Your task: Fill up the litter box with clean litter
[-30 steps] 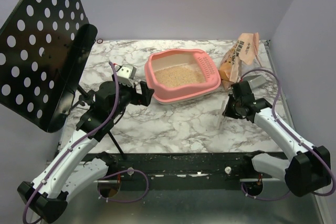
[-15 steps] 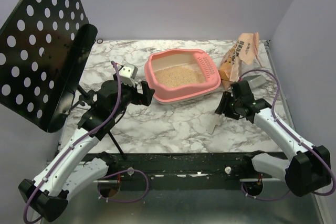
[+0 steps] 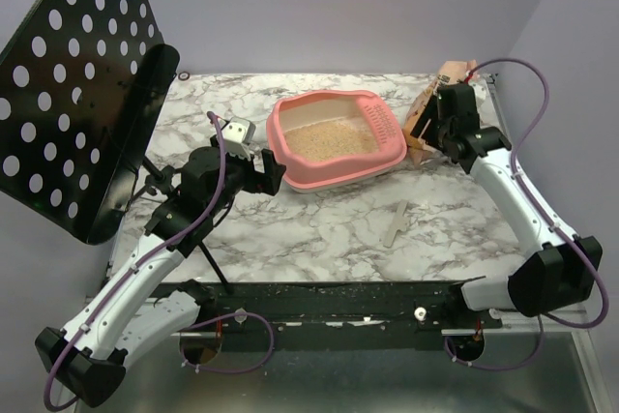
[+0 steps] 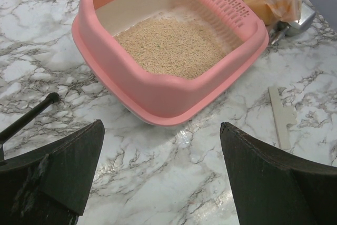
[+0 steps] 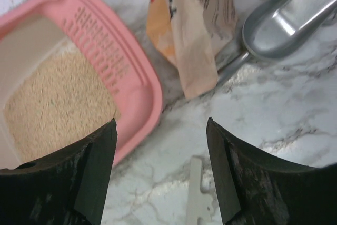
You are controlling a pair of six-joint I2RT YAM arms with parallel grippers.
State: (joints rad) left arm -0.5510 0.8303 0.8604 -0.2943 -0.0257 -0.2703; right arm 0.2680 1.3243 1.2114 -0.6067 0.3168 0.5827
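Observation:
The pink litter box [image 3: 290, 157] stands at the middle back of the marble table, with tan clean litter [image 3: 332, 141] covering its floor. My left gripper [image 3: 272, 172] is open just off the box's near-left side, and nothing lies between its fingers [image 4: 79, 162]. In the left wrist view the litter box [image 4: 158, 96] and the clean litter [image 4: 174, 46] lie straight ahead. My right gripper [image 3: 427, 132] hangs open above the table between the box's right corner [image 5: 137, 82] and the crumpled paper bag [image 5: 189, 19]. It holds nothing.
A silver metal scoop [image 5: 284, 22] lies beside the bag [image 3: 440, 94] at the back right. A flat white strip [image 3: 397, 223] lies on the marble in front of the box. A black perforated panel [image 3: 77, 74] leans at the far left on a thin black leg [image 4: 26, 119].
My right gripper opened and let go of the white strip, which now lies on the table. That arm then rose and swung back toward the bag. The left arm has not moved.

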